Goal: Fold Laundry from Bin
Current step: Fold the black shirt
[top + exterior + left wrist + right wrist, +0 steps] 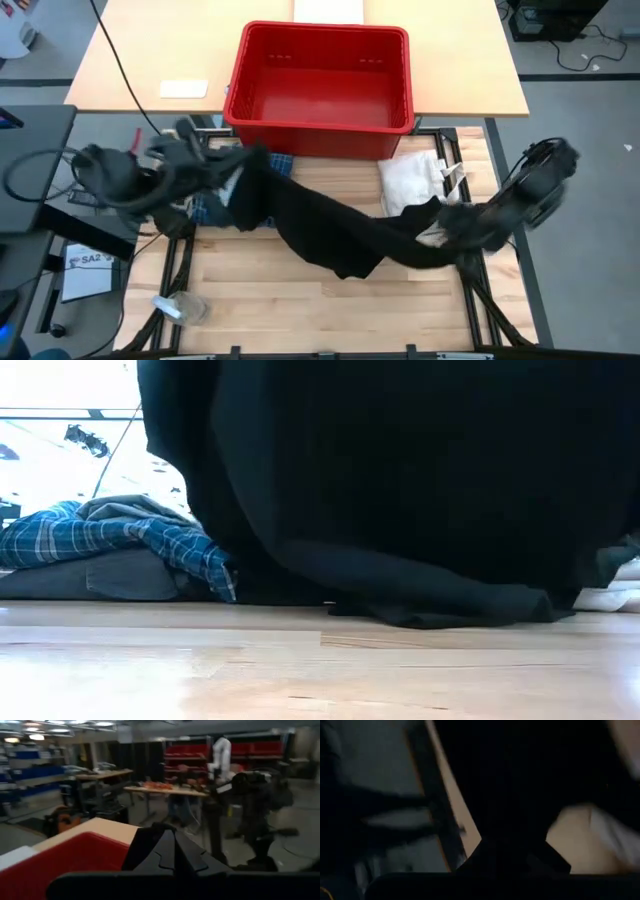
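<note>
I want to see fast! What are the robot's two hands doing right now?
Left gripper: shut on the black garment, lifting one end.
Right gripper: shut on its other end.

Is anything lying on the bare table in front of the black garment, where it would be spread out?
Mostly clear. The black garment hangs between both grippers; bare wood lies in front. Only a small clear item sits near the front-left corner.

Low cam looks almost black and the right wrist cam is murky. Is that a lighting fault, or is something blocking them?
Blockage, not lighting. Low view: the black garment hangs close to the lens, while the plaid shirt beside it is well lit. Right wrist view: dark cloth fills the upper middle of the frame. High view: evenly lit, though both arms are motion-smeared. Left wrist view: background soft.
</note>
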